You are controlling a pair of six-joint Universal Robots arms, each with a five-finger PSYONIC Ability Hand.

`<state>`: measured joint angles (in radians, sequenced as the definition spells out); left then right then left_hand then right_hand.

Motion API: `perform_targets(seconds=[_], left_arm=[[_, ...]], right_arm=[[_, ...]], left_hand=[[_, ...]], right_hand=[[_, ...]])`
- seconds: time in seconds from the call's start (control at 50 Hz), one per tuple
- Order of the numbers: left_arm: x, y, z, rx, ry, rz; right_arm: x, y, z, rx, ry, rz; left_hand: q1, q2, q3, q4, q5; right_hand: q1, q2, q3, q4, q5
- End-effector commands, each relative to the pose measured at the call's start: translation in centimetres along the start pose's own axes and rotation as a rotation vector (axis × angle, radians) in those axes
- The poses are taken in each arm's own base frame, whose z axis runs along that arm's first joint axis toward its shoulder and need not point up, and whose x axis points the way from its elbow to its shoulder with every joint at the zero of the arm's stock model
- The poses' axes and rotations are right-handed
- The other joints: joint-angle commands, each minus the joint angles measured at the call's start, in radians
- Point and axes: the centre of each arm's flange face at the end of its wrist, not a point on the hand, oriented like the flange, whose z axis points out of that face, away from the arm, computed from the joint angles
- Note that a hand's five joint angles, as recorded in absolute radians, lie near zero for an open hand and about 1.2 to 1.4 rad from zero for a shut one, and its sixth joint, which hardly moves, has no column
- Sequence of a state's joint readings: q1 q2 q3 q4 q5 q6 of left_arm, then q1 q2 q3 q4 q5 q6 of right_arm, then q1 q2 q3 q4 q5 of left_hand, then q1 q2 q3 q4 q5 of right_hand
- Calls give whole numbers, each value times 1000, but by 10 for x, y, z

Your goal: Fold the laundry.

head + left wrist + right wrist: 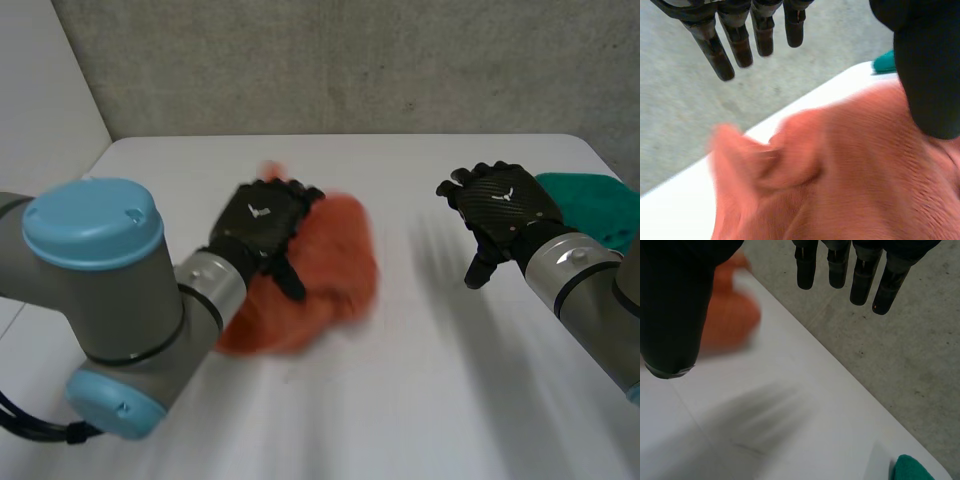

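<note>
Nearest the camera, at the left of the head view, the left arm (100,290) shows its grey joint and light-blue caps and reaches forward over the white table (420,390). At its end, the left hand (262,222) is positioned palm-down above the orange cloth (335,265), over the cloth's left portion. In the left wrist view its fingers (740,42) are straight and slightly spread, raised clear of the fabric, and the thumb (930,75) stands apart from them over the cloth; nothing is pinched or enclosed. Whether the palm contacts the fabric cannot be determined. Position of the orange cloth: bunched and unfolded on the table, left of centre, with a raised crumpled flap on its far side, toward the table's far edge. Bare table surface separates the orange cloth from the right hand (505,205), which hovers above the table right of centre, well apart from that cloth. In the right wrist view its fingers (862,275) are straight and set side by side with small gaps, the thumb (672,310) held wide of them; the hand holds nothing. Just beyond the right hand, at the table's right edge, lies a folded teal cloth (598,200), partly hidden behind the right forearm (585,275). Behind the table stands a grey concrete wall (350,60).
</note>
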<state>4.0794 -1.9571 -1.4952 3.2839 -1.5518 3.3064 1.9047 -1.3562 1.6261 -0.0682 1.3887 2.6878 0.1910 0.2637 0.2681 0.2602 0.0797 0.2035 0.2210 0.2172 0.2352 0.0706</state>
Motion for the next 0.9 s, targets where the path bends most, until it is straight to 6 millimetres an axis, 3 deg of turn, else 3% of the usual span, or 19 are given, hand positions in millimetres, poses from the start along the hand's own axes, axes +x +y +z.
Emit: perform_targets(seconds=[0.02, 0.08, 0.2, 0.32, 0.4, 0.52, 0.64, 0.9], left_arm=[[-21, 1, 5, -28, -45, 1], [-54, 5, 11, -47, -131, -16], [-80, 15, 0, -138, -204, -39], [-76, 36, -22, -249, -199, -55], [-70, 47, -36, -286, -184, -41], [-65, 68, -45, -318, -161, 106], [-62, 76, -44, -299, -143, 207], [-59, 95, -19, -278, -91, 216]], right_arm=[[-3, -3, 0, 5, -10, -1], [-3, -4, 0, 6, -12, -5], [-15, -6, -1, 21, -77, -22], [-26, 3, 5, -31, -163, -50], [-44, 13, 1, -124, -271, -63], [-61, 23, -3, -189, -327, -27], [-64, 32, -2, -195, -319, 17], [-73, 49, -11, -232, -335, 29]], left_hand=[[-17, -89, -94, -86, -80], [-17, -89, -94, -86, -80], [16, -56, -61, -53, -47], [81, 8, 4, 12, 18], [108, 35, 30, 38, 44], [210, 137, 133, 141, 147], [251, 179, 174, 182, 188], [375, 302, 298, 305, 312]], right_hand=[[-29, -46, -43, -61, -71], [-29, -46, -43, -61, -71], [-29, -46, -43, -61, -71], [-29, -46, -43, -61, -71], [-29, -46, -43, -61, -71], [-29, -46, -43, -61, -71], [-29, -46, -43, -61, -71], [-29, -46, -43, -61, -71]])
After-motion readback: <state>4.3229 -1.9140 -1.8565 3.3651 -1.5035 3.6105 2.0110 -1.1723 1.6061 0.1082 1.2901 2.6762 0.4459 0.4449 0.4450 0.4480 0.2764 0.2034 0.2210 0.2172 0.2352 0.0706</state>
